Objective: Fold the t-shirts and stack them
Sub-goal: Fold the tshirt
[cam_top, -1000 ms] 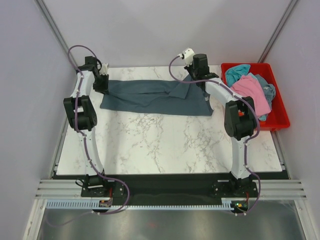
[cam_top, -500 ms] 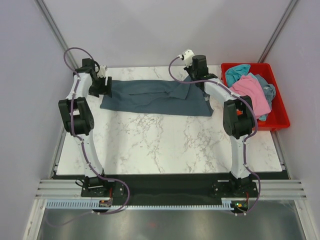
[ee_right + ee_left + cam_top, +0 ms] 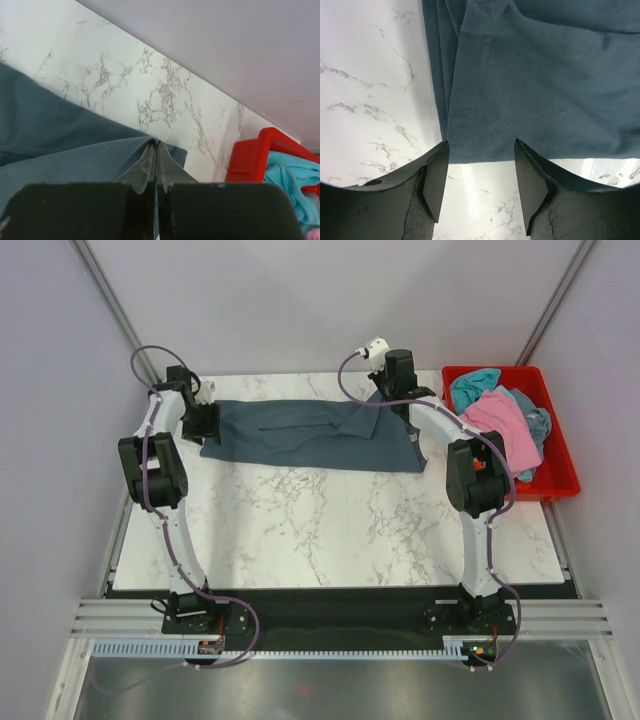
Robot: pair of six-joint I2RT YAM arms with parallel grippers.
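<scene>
View from above: a blue shirt (image 3: 310, 435) lies as a long, flattened band across the far side of a marble desk (image 3: 330, 530), running left to right. It seems to have been folded lengthwise already.

The left jaws sit at the band's left end. They are spread, the hem lies just between their tips, and they appear to grip nothing. That placement suits either taking hold of this end or letting it lie flat.

The right jaws are at the far right corner of the band, pressed together and pinching a fold of the blue cloth. This likely keeps that end taut and in place.

At the right edge stands a red bin (image 3: 560, 468) holding a pink shirt (image 3: 497, 420) and a teal shirt (image 3: 475, 385), both crumpled and not yet folded.
</scene>
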